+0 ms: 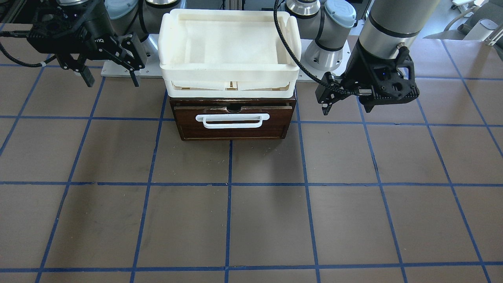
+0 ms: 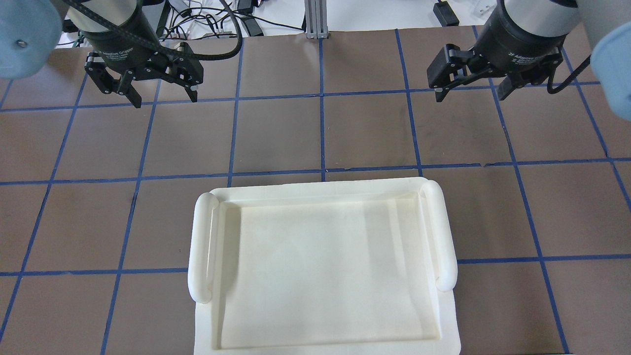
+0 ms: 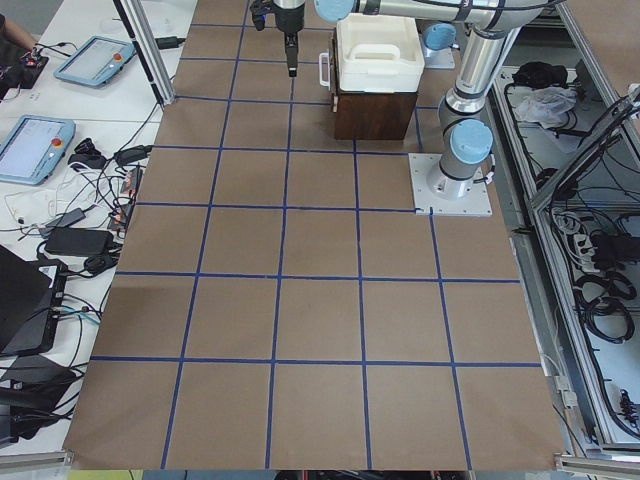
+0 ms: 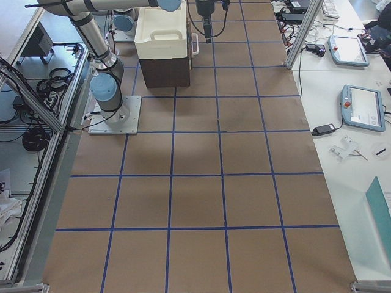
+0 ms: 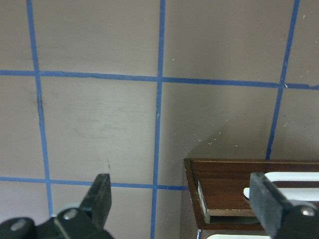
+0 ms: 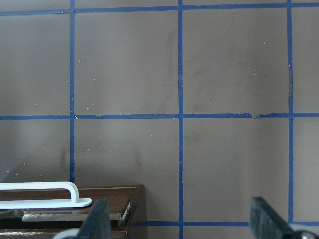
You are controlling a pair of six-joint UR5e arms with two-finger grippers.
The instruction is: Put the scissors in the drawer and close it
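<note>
The scissors show in no view. The drawer (image 1: 234,125) has a dark brown front and a white bar handle (image 1: 232,120). It is pushed into its brown cabinet below the white tray, and its inside is hidden. My left gripper (image 2: 164,98) is open and empty, in the air beside the cabinet; it also shows in the front view (image 1: 328,106). In its wrist view the drawer front's corner (image 5: 234,181) lies between the fingers (image 5: 99,194). My right gripper (image 2: 471,93) is open and empty on the cabinet's other side, also in the front view (image 1: 112,78). The handle's end (image 6: 45,191) shows in its wrist view.
An empty white plastic tray (image 2: 202,246) sits on top of the cabinet and hides it from overhead. The brown table mat with blue grid lines (image 1: 251,220) spreads in front. Arm base plates (image 3: 450,185) stand behind. Tablets (image 4: 360,107) and cables lie on the side tables.
</note>
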